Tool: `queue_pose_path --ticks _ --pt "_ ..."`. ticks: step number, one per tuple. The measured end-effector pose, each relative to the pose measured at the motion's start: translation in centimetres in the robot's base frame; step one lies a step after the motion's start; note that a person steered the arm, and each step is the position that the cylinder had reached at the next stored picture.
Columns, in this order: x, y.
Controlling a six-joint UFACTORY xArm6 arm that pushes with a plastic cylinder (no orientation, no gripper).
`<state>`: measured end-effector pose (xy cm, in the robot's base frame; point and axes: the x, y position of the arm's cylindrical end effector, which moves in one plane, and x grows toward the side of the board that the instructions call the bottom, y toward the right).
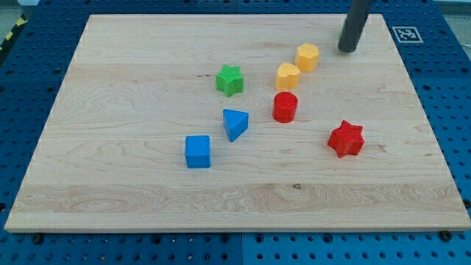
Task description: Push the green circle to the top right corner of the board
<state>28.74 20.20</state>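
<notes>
My tip [347, 50] rests bare on the board [132, 199] near the view's top right corner, at a green block mostly hidden behind my tool, and holding nothing. Next nearest to it, toward the view's left and a little lower, sits a yellow hexagon block [307, 57], with a second yellow block [288, 76] just beside that one. Below them stands a red cylinder [285, 107], and a red star [346, 138] lies farther toward the view's bottom right. The other green block [230, 79] looks star-shaped rather than round; it sits left of the yellow pair, well apart from my tip. Below it lie a blue triangle [235, 124] and a blue cube [198, 152]. Count: two yellow, two red, two blue, two green.
</notes>
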Motion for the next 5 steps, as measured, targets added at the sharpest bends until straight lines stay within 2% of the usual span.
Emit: queue_pose_path --ticks 3,4,5 --pt "-1.5 0.1" --pt "-0.3 0.3" --pt "4.2 0.3"
